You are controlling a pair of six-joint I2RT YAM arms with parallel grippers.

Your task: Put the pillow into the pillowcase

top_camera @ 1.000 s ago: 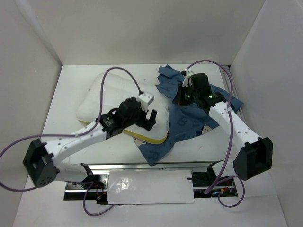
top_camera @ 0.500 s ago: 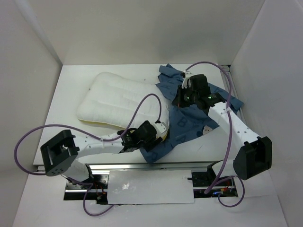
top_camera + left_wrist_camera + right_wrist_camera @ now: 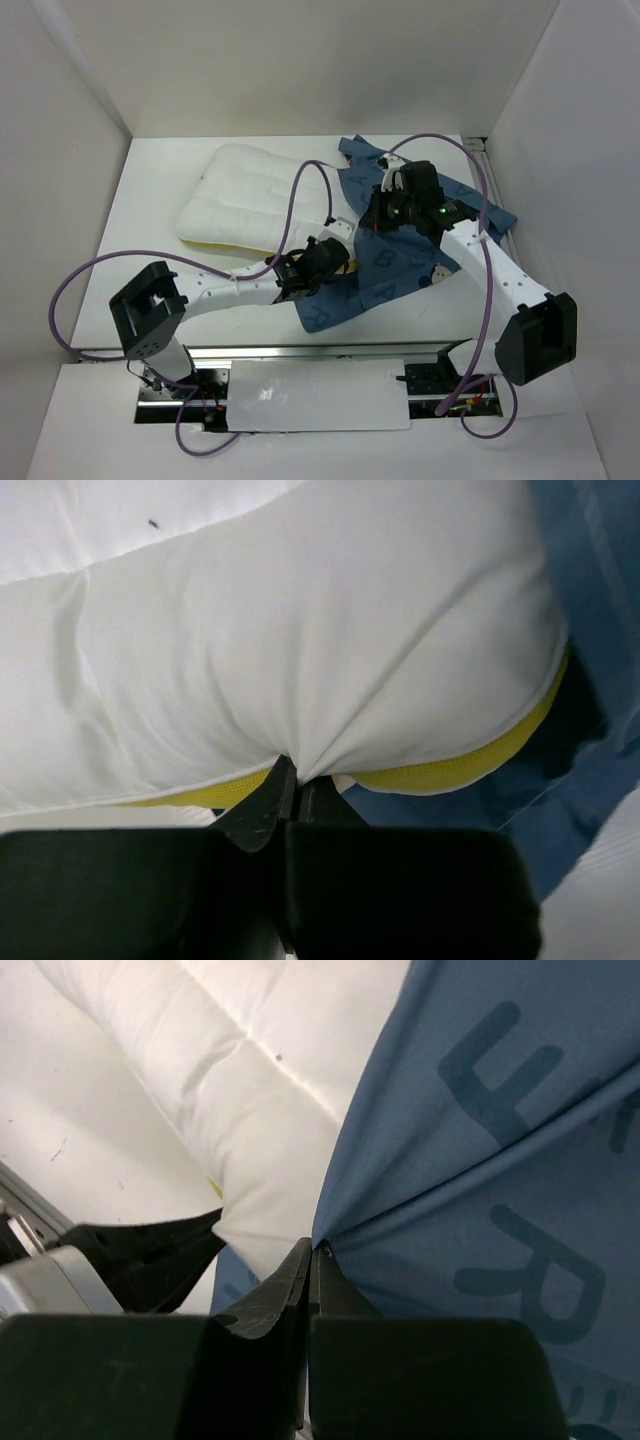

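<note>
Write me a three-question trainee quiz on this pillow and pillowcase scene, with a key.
1. True or false: the left gripper is shut on the edge of the pillow.
2. The right gripper holds: A the pillow, B the pillowcase, C nothing.
3. Short answer: is the pillow fully inside the pillowcase?
Key: 1 true; 2 B; 3 no, most of it lies bare.

Both end effectors [image 3: 291, 776] [image 3: 312, 1252] pinched closed

left jaws clamped pillow [image 3: 300, 630] (yellow edge)
</note>
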